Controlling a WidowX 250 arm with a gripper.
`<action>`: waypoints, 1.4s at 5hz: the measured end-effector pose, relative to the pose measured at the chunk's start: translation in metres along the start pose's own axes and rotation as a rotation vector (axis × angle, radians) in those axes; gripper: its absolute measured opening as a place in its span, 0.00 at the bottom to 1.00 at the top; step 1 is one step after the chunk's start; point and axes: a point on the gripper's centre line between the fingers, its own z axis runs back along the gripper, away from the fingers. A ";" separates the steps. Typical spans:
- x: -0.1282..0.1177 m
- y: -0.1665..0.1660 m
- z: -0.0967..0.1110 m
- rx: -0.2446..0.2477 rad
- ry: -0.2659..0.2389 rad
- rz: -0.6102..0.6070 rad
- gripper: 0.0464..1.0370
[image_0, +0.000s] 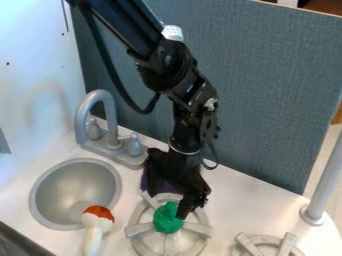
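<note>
Taking the green thing (168, 218) as the middle of a clock face, the white table (237, 200) spreads around it. Nearest, a second burner (270, 247) sits at 4 o'clock, and a dark edge (19, 245) crosses the corner at 8 o'clock. An orange and white object (98, 223) lies toward 9 o'clock, its orange end by the rim of the round grey sink (115, 196), which is set in between 9 and 10 o'clock. A grey post (326, 185) stands at 3 o'clock. Farther off, the grey tap (112, 120) rises at 11 o'clock, with a white wall (30, 75) beyond it toward 10 o'clock and a blue-grey panel (267, 90) behind, from 11 round to 2.

The green thing, rounded and bumpy, rests on the near burner (136, 229), over the middle of its spokes. The black tool (182, 207) hangs down over it, its low end against the green thing's 2 o'clock side, seemingly touching. How wide the tool is open cannot be told, nor whether it grips the green thing. Just behind, at 12 o'clock, something purple (165, 187) shows, partly hidden by the tool. The black arm (123, 25) comes in from 11 o'clock.
</note>
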 end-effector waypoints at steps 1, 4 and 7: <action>-0.006 0.000 -0.011 0.002 0.040 -0.001 0.96; 0.016 0.006 -0.039 0.069 0.063 0.001 0.96; 0.024 0.022 -0.054 0.068 0.109 0.036 0.64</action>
